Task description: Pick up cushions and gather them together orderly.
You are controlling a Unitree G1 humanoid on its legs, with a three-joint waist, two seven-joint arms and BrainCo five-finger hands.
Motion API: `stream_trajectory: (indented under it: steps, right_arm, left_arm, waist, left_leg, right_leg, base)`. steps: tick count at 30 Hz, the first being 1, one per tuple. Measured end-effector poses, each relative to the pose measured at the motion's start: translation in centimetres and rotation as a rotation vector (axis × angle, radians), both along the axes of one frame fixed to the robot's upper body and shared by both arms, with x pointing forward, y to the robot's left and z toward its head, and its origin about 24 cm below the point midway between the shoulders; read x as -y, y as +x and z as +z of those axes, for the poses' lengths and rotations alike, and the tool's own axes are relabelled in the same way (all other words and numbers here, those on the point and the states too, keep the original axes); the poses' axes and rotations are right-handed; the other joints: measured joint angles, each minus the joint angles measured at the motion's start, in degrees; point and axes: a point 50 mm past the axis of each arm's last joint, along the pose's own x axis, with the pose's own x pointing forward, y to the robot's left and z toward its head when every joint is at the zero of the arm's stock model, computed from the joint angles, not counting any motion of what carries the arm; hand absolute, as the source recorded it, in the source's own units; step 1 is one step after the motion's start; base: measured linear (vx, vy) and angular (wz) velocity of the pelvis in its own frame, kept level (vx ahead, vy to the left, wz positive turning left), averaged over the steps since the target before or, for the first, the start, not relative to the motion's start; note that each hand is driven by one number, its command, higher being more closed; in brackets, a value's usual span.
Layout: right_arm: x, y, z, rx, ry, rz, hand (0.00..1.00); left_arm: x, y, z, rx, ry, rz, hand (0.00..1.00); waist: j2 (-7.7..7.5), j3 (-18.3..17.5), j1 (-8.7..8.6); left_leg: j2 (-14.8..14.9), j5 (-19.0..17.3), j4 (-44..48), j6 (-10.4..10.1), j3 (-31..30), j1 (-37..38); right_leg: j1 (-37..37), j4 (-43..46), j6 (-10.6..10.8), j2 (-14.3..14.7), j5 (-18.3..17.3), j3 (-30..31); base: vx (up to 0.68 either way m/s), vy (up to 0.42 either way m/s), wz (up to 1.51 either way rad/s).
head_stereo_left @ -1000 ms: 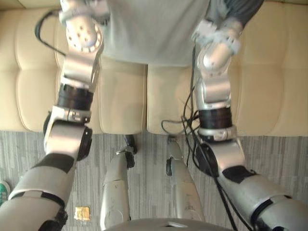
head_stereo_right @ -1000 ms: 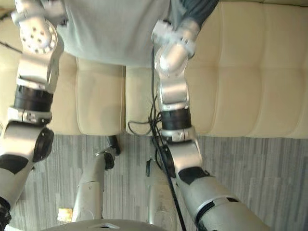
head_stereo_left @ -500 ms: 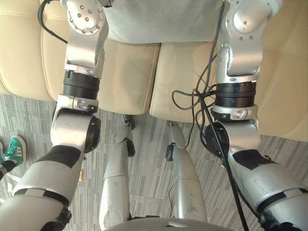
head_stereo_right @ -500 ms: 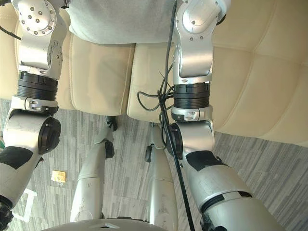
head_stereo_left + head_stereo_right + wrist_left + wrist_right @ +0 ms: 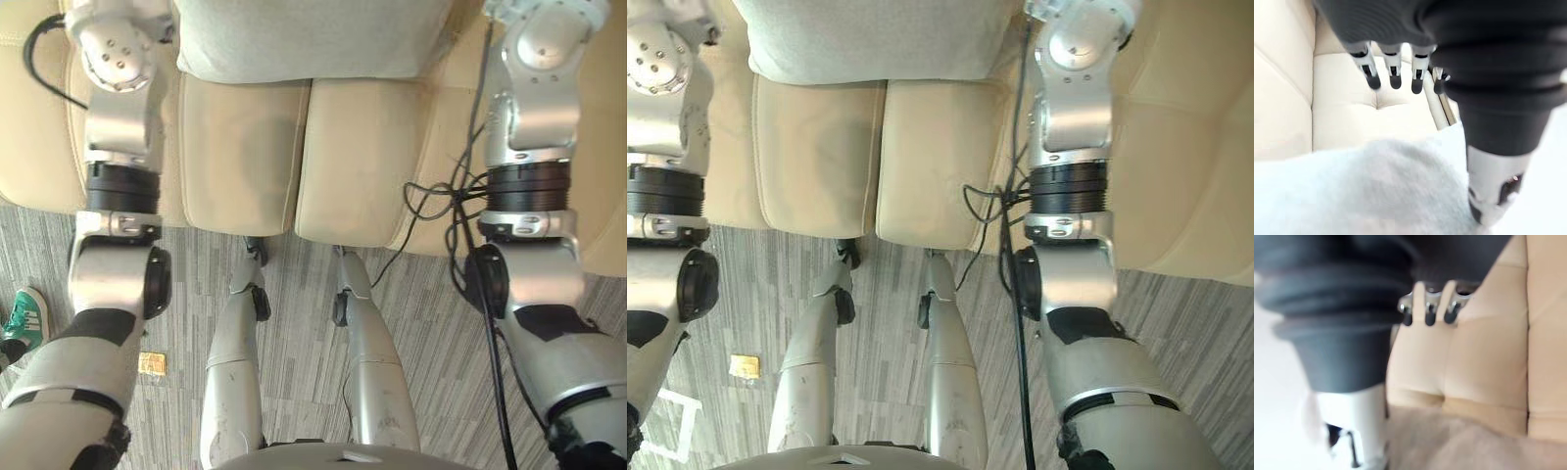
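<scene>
The left hand (image 5: 1393, 73) is seen with fingers straight and thumb spread apart, the cushion (image 5: 304, 39) lying between them. The right hand (image 5: 1427, 313) is posed likewise. The cushion, pale grey and plump, rests at 12 o'clock on the cream sofa (image 5: 245, 147). A green shoe (image 5: 24, 318) is seen at 8 o'clock. The cushion is no longer held between both arms, and the view is shifted.

Left hand (image 5: 1393, 68) and right hand (image 5: 1429, 309) extended forward, straight-fingered
</scene>
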Motion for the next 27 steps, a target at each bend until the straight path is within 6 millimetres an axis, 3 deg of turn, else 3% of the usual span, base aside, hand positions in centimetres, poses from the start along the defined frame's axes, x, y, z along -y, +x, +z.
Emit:
stream_trajectory:
  steps: [5,6,8,9,10,13,15,16,17,20,23,24,27]
  right_arm:
    - [3.9,-0.1,-2.9,-0.097,-0.042,-0.046,0.0]
    - [5.0,-0.2,-4.1,-0.126,-0.056,-0.05,0.0]
    - [6.2,-0.9,-5.8,-0.151,-0.067,-0.07,0.0]
    - [7.2,-1.9,-8.6,-0.186,-0.071,-0.07,0.0]
    - [7.6,-2.2,-9.9,-0.213,-0.073,-0.077,0.0]
    - [9.0,-4.1,-16.0,-0.346,-0.023,-0.087,0.0]
    - [8.6,-5.6,-21.2,-0.471,0.031,-0.058,0.0]
    - [8.3,-5.9,-22.5,-0.502,0.048,-0.044,0.0]
    - [7.4,-6.7,-25.2,-0.558,0.105,-0.006,0.0]
    - [5.3,-9.1,-31.9,-0.737,0.258,0.058,0.0]
    - [2.7,-12.6,-40.1,-1.081,0.319,0.108,0.0]
    - [2.0,-14.0,-42.5,-1.194,0.325,0.115,0.0]
    - [1.0,-16.6,-46.8,-1.416,0.358,0.131,0.0]
  left_arm:
    - [-5.1,-0.6,-2.4,-0.08,0.009,0.14,0.0]
    - [-6.9,-1.3,-3.0,-0.091,0.014,0.189,0.0]
    - [-8.3,-2.3,-3.9,-0.091,0.019,0.218,0.0]
    - [-9.5,-3.6,-6.0,-0.097,0.016,0.245,0.0]
    - [-9.9,-4.0,-7.0,-0.114,0.018,0.255,0.0]
    - [-10.9,-5.4,-13.6,-0.26,-0.019,0.271,0.0]
    - [-10.3,-6.5,-20.5,-0.446,-0.086,0.236,0.0]
    - [-10.1,-6.9,-22.0,-0.487,-0.101,0.23,0.0]
    - [-9.4,-8.0,-25.6,-0.592,-0.144,0.205,0.0]
    - [-6.6,-11.0,-32.7,-0.816,-0.24,0.146,0.0]
    - [-3.4,-15.5,-40.9,-1.165,-0.33,0.064,0.0]
    - [-2.4,-17.0,-43.0,-1.264,-0.35,0.031,0.0]
    - [-0.7,-19.5,-46.7,-1.456,-0.389,-0.019,0.0]
  waist:
    - [-0.17,0.09,-0.16]
    - [-0.17,0.09,-0.26]
    - [-0.19,0.08,-0.2]
    - [-0.2,0.07,-0.19]
    - [-0.2,0.07,-0.17]
    - [-0.3,0.0,-0.16]
    - [-0.63,-0.31,-0.27]
    - [-0.86,-0.46,-0.3]
    - [-1.49,-0.98,-0.37]
    - [-2.48,-3.19,-0.13]
    - [-2.73,-7.75,0.14]
    - [-2.68,-9.58,0.22]
    - [-2.75,-13.05,0.0]
  left_leg:
    - [0.33,-0.57,0.87,0.19,0.03,2.98]
    - [0.49,-1.03,1.41,0.27,0.08,3.85]
    - [0.75,-1.68,2.27,0.32,0.11,4.56]
    - [1.08,-2.46,3.06,0.32,0.01,5.54]
    - [1.17,-2.68,3.17,0.31,-0.02,6.12]
    - [1.27,-3.57,2.93,-0.08,-0.08,10.16]
    - [1.32,-4.58,2.7,-0.36,-0.1,14.35]
    - [1.37,-4.85,2.73,-0.42,-0.06,15.16]
    - [1.46,-5.44,2.73,-0.59,-0.01,17.06]
    - [1.74,-6.97,3.06,-0.75,0.12,21.77]
    - [2.47,-10.13,4.11,-0.93,1.14,29.84]
    - [2.54,-10.97,3.88,-1.04,1.5,32.17]
    - [2.69,-12.49,3.74,-1.32,1.79,35.94]
  right_leg:
    - [3.49,-0.07,0.33,0.14,-0.61,0.09]
    - [4.63,-0.09,0.37,0.22,-0.83,0.1]
    - [5.63,-0.09,0.55,0.38,-1.42,0.12]
    - [7.07,-0.06,0.69,0.66,-2.06,0.07]
    - [7.72,-0.07,0.6,0.75,-2.14,0.03]
    - [11.32,0.62,0.32,0.87,-3.17,-0.17]
    - [14.51,2.43,0.28,0.87,-5.31,-0.31]
    - [15.05,2.93,0.28,0.89,-5.84,-0.31]
    - [16.52,3.68,0.24,0.97,-7.09,-0.36]
    - [20.92,4.46,0.12,1.19,-8.92,-0.63]
    - [28.67,4.48,-0.1,1.64,-11.36,-0.01]
    - [30.95,4.14,-0.28,1.67,-12.01,0.02]
    - [34.66,3.39,0.06,1.67,-13.17,-0.15]
  base:
    - [-0.05,-0.013,0.0]
    - [-0.04,-0.025,-0.07]
    - [-0.03,-0.035,-0.07]
    - [-0.01,-0.041,-0.05]
    - [0.0,-0.053,-0.04]
    - [0.03,-0.05,-0.01]
    - [0.08,-0.074,-0.01]
    - [0.08,-0.071,-0.03]
    - [0.07,-0.06,-0.04]
    - [0.09,-0.065,-0.04]
    - [0.1,-0.039,-0.18]
    - [0.08,-0.021,-0.2]
    - [0.03,-0.012,-0.09]
